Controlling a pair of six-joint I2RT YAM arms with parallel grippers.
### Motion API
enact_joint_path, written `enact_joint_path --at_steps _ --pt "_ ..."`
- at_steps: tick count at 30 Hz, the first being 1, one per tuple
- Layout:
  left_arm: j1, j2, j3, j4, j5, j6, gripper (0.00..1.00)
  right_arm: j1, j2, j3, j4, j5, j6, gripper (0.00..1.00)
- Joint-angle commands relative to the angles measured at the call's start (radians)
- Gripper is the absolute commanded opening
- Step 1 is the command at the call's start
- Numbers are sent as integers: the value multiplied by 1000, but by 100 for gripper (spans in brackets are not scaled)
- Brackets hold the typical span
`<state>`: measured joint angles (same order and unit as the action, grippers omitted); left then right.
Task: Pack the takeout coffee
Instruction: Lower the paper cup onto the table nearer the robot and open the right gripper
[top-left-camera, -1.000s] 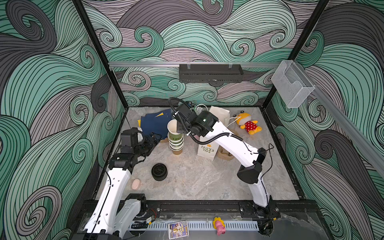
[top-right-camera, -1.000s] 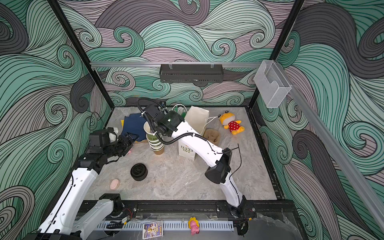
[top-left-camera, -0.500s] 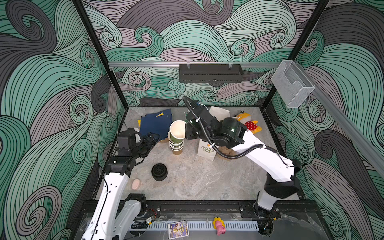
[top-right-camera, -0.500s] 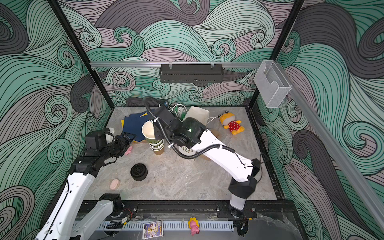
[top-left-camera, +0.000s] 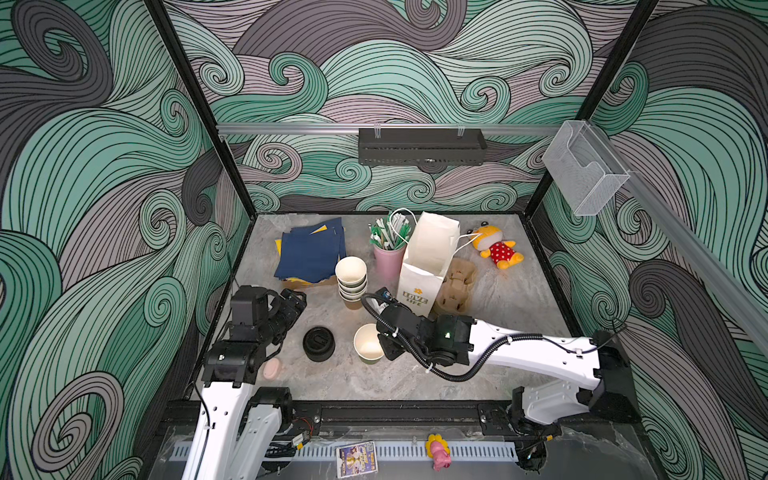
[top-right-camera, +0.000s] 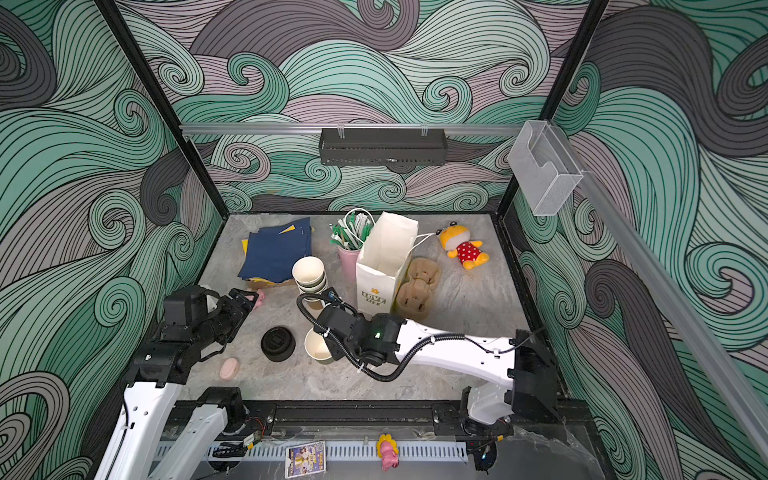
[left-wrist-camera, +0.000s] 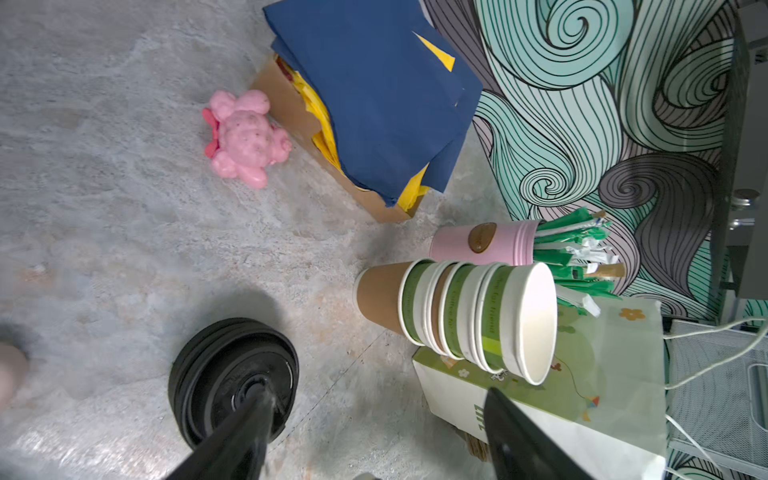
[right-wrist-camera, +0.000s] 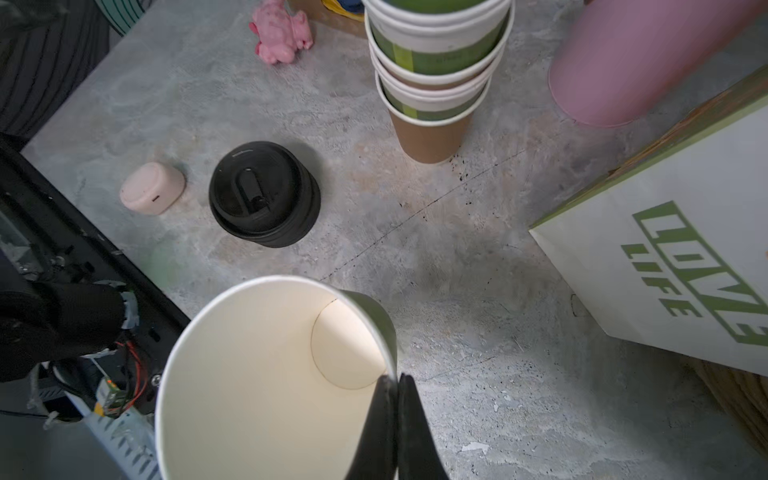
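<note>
Finding the packing at an early stage. Records one olive-green cup (top-left-camera: 368, 347) separated from the rest and pinched at its rim by the right gripper (right-wrist-camera: 394, 380), fingers closed tight on the paper wall, one inside and one outside. Places that cup low at the front middle of the table (top-left-camera: 374, 386), just beside the stack of black lids (top-left-camera: 318, 343), mouth open and unlidded; cannot tell from these views whether its base rests on the surface or hangs just above it. Notes the left gripper (left-wrist-camera: 378, 392) spread wide and empty, held near the lids and gripping nothing. Counts the remaining nested cups (top-left-camera: 351, 278) upright further back, between the navy napkins (top-left-camera: 311, 253) and the pink straw cup (top-left-camera: 388, 259); marks a second cup as not yet drawn. Finds the white paper bag (top-left-camera: 428, 266) standing open with nothing visible inside, and the cardboard cup carrier (top-left-camera: 455, 286) lying bare beside it. Judges as outstanding: lidding this cup, separating and lidding a second, seating both in the carrier, and loading the bag.
</note>
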<state>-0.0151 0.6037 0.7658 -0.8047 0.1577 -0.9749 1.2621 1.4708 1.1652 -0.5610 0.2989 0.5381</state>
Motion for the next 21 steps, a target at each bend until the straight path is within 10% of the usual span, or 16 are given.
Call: enact_joint_path --at_steps 1,21 --pt "5 -7 -5 -68 -39 -15 83 -2 23 -5 92 9 33 0" --pt "6 -20 -29 -73 5 -13 83 -40 134 -32 79 36 75 0"
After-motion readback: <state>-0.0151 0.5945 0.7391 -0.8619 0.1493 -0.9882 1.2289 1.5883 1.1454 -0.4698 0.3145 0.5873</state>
